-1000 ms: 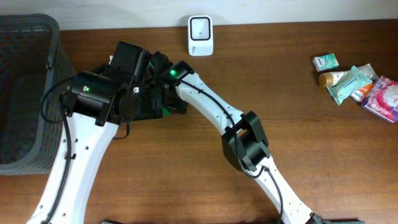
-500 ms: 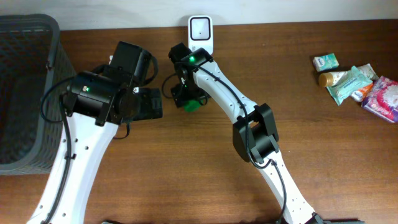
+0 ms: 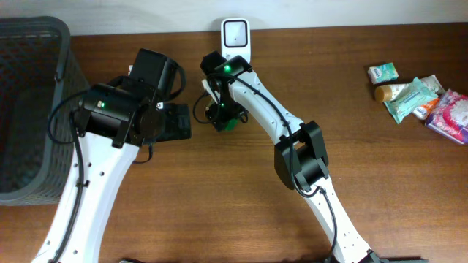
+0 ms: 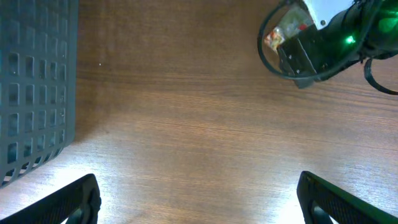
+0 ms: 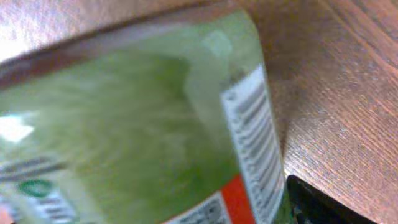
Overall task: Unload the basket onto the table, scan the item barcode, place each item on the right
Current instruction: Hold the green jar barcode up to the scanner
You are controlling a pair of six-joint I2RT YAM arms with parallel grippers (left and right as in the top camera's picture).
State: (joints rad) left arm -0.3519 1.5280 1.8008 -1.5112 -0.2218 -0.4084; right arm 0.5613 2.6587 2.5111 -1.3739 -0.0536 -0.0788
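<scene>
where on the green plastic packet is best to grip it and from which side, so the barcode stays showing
Probably across the plain green middle of the green plastic packet, coming in from the long edge opposite the white barcode strip. That strip runs along one edge, so a grip on the far side should leave it uncovered for scanning.

Bare table (image 3: 380, 168) lies open between the right arm (image 3: 267, 120) and the pile (image 3: 420, 98) at the far right. The basket (image 3: 29, 109) walls off the left edge. The right pincer (image 3: 219, 115), clasping a green pack (image 5: 124, 124), crowds the space before the scanner (image 3: 235, 42), with the left arm (image 3: 110, 120) just beside.
</scene>
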